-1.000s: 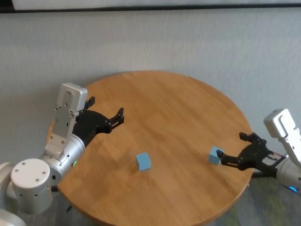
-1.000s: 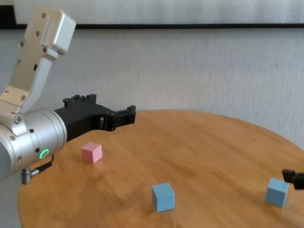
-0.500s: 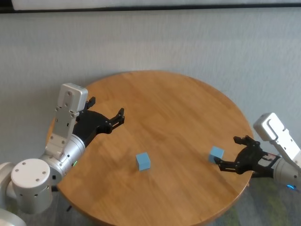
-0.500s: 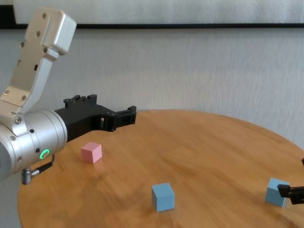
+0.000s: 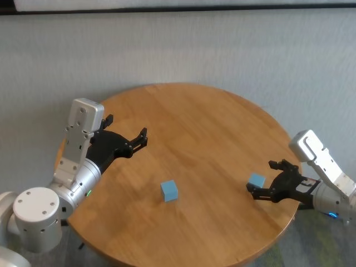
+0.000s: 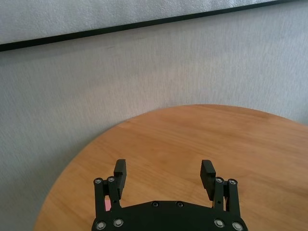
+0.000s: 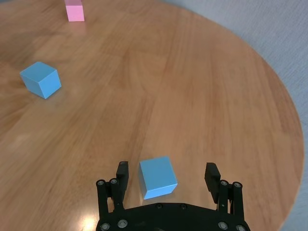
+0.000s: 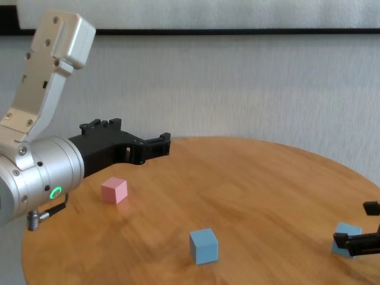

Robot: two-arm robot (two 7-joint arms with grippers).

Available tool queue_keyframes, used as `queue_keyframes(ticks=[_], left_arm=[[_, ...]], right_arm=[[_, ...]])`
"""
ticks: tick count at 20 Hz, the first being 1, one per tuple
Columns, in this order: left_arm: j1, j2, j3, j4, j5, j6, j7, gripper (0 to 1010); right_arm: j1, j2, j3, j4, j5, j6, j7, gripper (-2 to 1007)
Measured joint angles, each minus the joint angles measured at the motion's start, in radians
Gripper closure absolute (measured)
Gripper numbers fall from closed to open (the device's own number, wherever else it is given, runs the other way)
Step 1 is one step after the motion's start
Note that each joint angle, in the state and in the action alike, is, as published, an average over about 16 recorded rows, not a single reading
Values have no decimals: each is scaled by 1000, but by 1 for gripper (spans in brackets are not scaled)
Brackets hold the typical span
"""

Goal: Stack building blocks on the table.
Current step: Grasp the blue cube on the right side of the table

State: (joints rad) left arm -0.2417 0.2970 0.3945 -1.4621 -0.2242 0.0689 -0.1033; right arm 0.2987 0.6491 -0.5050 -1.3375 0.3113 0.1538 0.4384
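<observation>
Fingers (image 7: 210,174) of the low right arm spread, straddling a blue block (image 7: 157,177).

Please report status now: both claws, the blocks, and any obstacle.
Right claw open around blue block. Left claw open, idle. Nothing stacked; no obstacle.

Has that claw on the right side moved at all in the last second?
Yes. The right gripper has slid in toward the table's middle and now straddles the blue cube, which has stayed put on the table.

Open table (image 5: 211,133) between blocks; right gripper (image 7: 166,182) fingers (image 7: 121,174) straddle light blue block (image 7: 157,176)
</observation>
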Motion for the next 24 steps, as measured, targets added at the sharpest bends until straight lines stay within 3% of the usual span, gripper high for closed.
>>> queue_keyframes(ticks=[11, 24], left_arm=[[0, 0, 0, 0, -1, 0, -1, 8], [0, 0, 1, 0, -1, 0, 0, 8]], right_arm=[[35, -58, 9, 77, -1, 35, 46, 5], [40, -76, 22, 99, 6, 57, 68, 28]])
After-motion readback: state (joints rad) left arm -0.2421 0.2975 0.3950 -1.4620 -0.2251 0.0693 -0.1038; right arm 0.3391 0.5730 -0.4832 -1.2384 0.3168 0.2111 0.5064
